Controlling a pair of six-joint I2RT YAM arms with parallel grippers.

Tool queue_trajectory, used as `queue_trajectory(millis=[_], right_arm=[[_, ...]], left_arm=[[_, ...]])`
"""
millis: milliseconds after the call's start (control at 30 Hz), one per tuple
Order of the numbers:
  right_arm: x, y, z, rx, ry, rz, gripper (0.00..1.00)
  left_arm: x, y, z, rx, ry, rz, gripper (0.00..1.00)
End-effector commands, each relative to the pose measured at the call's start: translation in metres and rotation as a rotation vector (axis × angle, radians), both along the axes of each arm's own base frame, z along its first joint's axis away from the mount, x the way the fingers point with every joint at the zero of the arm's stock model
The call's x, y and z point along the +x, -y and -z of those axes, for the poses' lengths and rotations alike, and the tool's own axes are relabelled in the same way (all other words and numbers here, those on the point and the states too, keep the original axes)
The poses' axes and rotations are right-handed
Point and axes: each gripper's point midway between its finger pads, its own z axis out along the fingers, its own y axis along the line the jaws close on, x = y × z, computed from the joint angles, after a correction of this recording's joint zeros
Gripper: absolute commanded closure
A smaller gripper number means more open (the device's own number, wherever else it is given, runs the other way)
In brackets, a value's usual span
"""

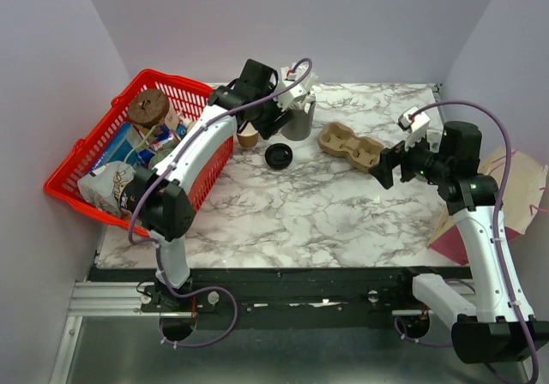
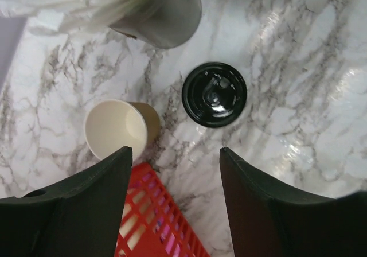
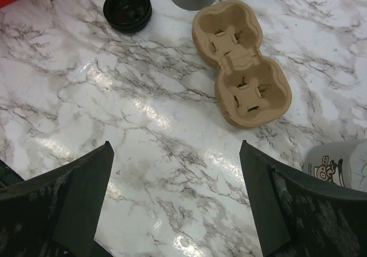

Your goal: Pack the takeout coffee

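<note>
Spread wide and empty, left end effector hovers over cup and lid. paper cup stands upright, long axis vertical, mouth up, just beside red basket rim. black lid lies flat on counter, apart from the cup, near grey cup of white sticks. right end effector also spread, holding nothing, above marble near pulp carrier. Counter is white veined marble, pale walls on three sides. Its near half is open marble; basket takes the left edge.
</note>
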Motion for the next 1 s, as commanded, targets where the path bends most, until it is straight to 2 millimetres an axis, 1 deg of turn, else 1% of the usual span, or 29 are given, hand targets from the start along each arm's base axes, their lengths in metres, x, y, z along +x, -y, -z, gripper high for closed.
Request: queue_trajectory(millis=[0, 33, 67, 100, 167, 200, 233, 367, 433, 533, 567, 633, 667, 800, 933, 967], right_arm=[[-0.01, -0.003, -0.002, 0.022, 0.0, -0.017, 0.0], [-0.011, -0.003, 0.0, 0.013, -0.004, -0.022, 0.0], [-0.011, -0.002, -0.001, 0.011, -0.004, -0.018, 0.0], [-0.012, -0.001, -0.001, 0.007, -0.004, -0.017, 0.0], [-0.011, -0.001, -0.001, 0.001, -0.004, -0.019, 0.0], [-0.011, -0.001, 0.0, 0.003, -0.006, -0.02, 0.0], [-0.012, -0.001, 0.0, 0.003, -0.008, -0.018, 0.0], [-0.011, -0.002, 0.005, 0.012, -0.021, -0.018, 0.0], [-0.011, -0.002, 0.007, 0.017, -0.021, -0.012, 0.0], [-0.012, -0.004, 0.011, 0.027, -0.032, -0.014, 0.0], [-0.013, -0.004, 0.011, 0.031, -0.037, -0.014, 0.0], [-0.014, -0.005, 0.015, 0.038, -0.053, -0.018, 0.0], [-0.013, -0.006, 0.015, 0.04, -0.057, -0.019, 0.0], [-0.012, -0.006, 0.015, 0.057, -0.063, -0.004, 0.0], [-0.019, -0.007, 0.022, 0.068, -0.08, 0.0, 0.0], [-0.021, -0.007, 0.025, 0.07, -0.089, 0.0, 0.0]], left_arm=[[0.027, -0.004, 0.013, 0.114, -0.013, -0.029, 0.31], [0.029, -0.003, 0.016, 0.123, -0.02, -0.031, 0.31], [0.035, -0.001, 0.009, 0.122, 0.001, -0.031, 0.31], [0.038, -0.002, 0.021, 0.148, -0.026, -0.034, 0.31], [0.046, -0.005, 0.019, 0.18, -0.005, -0.058, 0.31], [0.045, -0.006, 0.028, 0.199, -0.027, -0.053, 0.31], [0.047, -0.012, 0.029, 0.231, -0.021, -0.07, 0.32], [0.045, -0.025, 0.037, 0.295, -0.035, -0.09, 0.35], [0.041, -0.03, 0.039, 0.315, -0.051, -0.112, 0.35], [0.032, -0.034, 0.047, 0.331, -0.088, -0.13, 0.36], [0.029, -0.036, 0.057, 0.345, -0.11, -0.131, 0.36], [0.03, -0.036, 0.06, 0.339, -0.098, -0.134, 0.37], [0.027, -0.037, 0.067, 0.349, -0.111, -0.131, 0.37], [0.03, -0.035, 0.082, 0.359, -0.133, -0.118, 0.4], [0.038, -0.033, 0.088, 0.367, -0.116, -0.111, 0.42], [0.04, -0.033, 0.087, 0.364, -0.109, -0.109, 0.42]])
